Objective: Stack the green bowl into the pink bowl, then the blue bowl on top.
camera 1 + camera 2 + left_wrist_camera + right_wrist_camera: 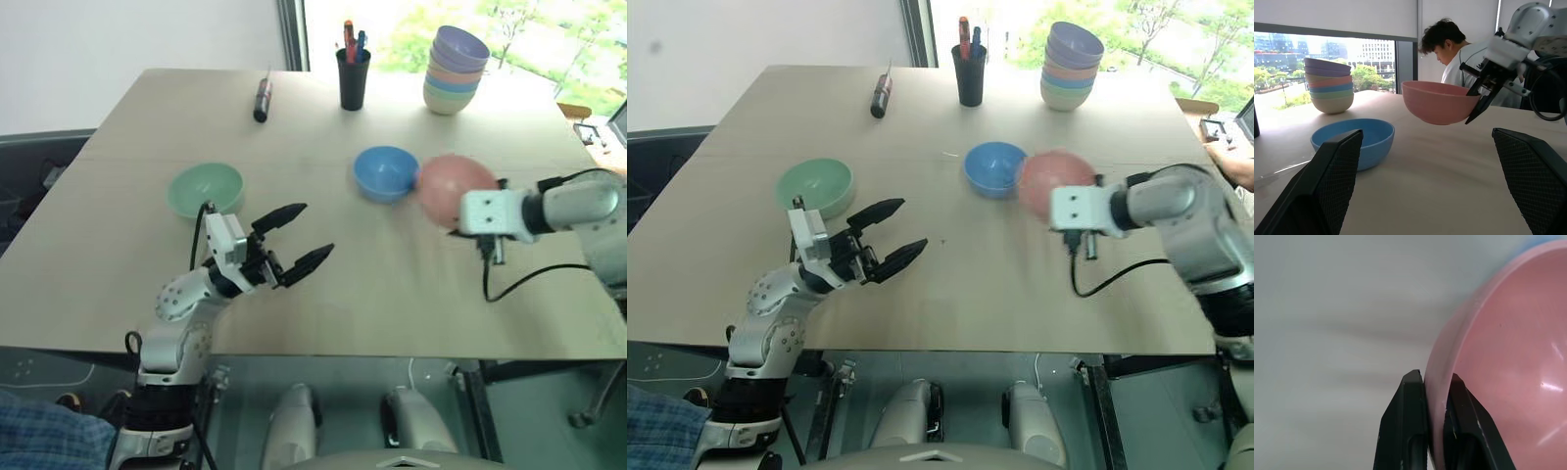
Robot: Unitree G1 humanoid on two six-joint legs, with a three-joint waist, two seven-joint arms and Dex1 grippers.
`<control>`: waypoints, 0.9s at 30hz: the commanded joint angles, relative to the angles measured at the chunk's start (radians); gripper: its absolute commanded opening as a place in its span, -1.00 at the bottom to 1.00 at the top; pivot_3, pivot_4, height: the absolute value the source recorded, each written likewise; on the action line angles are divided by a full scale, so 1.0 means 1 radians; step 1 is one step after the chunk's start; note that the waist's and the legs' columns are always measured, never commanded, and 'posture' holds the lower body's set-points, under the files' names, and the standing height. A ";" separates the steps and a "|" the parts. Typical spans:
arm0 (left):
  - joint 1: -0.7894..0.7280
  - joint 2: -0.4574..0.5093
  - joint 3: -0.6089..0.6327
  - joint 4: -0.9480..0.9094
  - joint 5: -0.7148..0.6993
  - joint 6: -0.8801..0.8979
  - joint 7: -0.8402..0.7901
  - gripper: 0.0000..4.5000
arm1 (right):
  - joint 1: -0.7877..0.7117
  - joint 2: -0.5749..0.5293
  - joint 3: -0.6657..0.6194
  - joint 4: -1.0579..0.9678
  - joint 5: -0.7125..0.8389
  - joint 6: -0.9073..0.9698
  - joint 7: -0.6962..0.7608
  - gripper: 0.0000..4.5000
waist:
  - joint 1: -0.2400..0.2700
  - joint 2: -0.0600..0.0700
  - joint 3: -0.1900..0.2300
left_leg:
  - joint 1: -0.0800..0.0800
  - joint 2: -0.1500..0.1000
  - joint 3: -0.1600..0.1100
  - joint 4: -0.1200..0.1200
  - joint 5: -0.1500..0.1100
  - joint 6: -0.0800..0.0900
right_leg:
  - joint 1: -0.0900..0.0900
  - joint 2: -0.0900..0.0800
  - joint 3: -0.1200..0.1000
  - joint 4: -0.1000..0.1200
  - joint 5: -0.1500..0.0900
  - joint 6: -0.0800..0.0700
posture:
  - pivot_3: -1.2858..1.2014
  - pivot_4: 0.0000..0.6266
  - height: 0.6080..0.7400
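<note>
Right gripper (1436, 431) is clamped on the rim of the pink bowl (446, 186), held clear of the tabletop (392, 284) just beside the blue bowl (385, 172), toward the right edge. Blue bowl sits mid-table. Green bowl (205, 188) rests toward the left edge, nothing between it and the others. Left gripper (299, 238) hovers near the front edge with jaws spread wide, empty. Along the far edge: bowl stack (455, 70), pen cup (353, 76), a screwdriver (263, 99). Person (1459, 58) seated past the right side.
</note>
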 commanded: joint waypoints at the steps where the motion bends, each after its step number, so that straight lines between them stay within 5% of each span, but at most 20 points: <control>1: -0.012 0.010 0.024 -0.010 -0.005 -0.017 -0.001 1.00 | -0.012 0.039 0.078 -0.137 -0.012 0.098 0.009 -0.98 | 0.000 0.000 0.000 | 0.000 0.000 0.000 0.000 0.000 0.000 | 0.000 0.000 0.000 0.000 0.000 0.000 | 0.03 -0.52 1.00; 10: -0.004 0.011 0.022 -0.020 -0.005 -0.015 0.005 1.00 | -0.072 0.167 0.267 -0.043 -0.163 0.106 -0.063 -0.98 | -0.003 -0.001 0.000 | 0.000 0.000 0.000 0.001 0.000 0.000 | 0.000 0.000 0.000 0.001 0.000 0.000 | 0.03 -0.52 1.00; 14: 0.005 0.012 0.021 -0.024 -0.003 -0.018 0.006 1.00 | -0.078 0.181 0.274 -0.014 -0.181 0.091 -0.063 -0.43 | -0.003 -0.001 0.000 | 0.000 0.000 0.000 0.000 0.000 0.000 | 0.000 0.000 0.000 0.001 0.000 0.000 | 0.03 -0.52 1.00; 18: 0.012 0.015 0.024 -0.025 -0.003 -0.020 0.005 1.00 | -0.096 0.190 0.220 -0.032 -0.130 0.139 -0.044 0.34 | -0.004 -0.001 0.000 | 0.000 0.000 0.000 0.000 0.000 0.000 | 0.000 0.000 0.000 0.001 0.000 0.000 | 0.03 -0.52 1.00; 20: 0.012 0.015 0.023 -0.022 -0.002 -0.022 0.003 1.00 | -0.099 0.188 0.176 -0.070 -0.066 0.204 -0.012 0.54 | -0.004 -0.001 0.000 | 0.000 0.000 0.000 0.000 0.000 0.000 | 0.000 0.000 0.000 0.001 0.000 0.000 | 0.03 -0.52 1.00; 21: 0.009 0.014 0.022 -0.020 -0.002 -0.021 0.005 1.00 | -0.101 0.192 0.147 -0.096 -0.023 0.252 0.003 0.82 | -0.004 -0.001 0.000 | 0.000 0.000 0.000 0.000 0.000 0.000 | 0.000 0.000 0.000 0.001 0.000 0.000 | 0.03 -0.52 1.00; 23: 0.001 0.015 0.023 -0.015 0.002 -0.013 0.017 1.00 | -0.111 0.203 0.057 -0.139 0.069 0.357 0.008 0.99 | -0.003 -0.001 0.001 | 0.000 0.000 0.000 0.000 0.000 0.000 | 0.000 0.000 0.000 0.001 0.000 0.000 | 0.03 -0.52 1.00; 27: -0.021 0.027 0.031 -0.008 0.029 0.027 0.083 1.00 | -0.110 0.232 -0.157 -0.127 0.212 0.384 -0.062 0.99 | -0.004 -0.002 0.000 | 0.000 0.000 -0.001 0.000 0.000 0.000 | 0.000 0.000 0.000 0.001 0.000 0.000 | 0.03 -0.52 1.00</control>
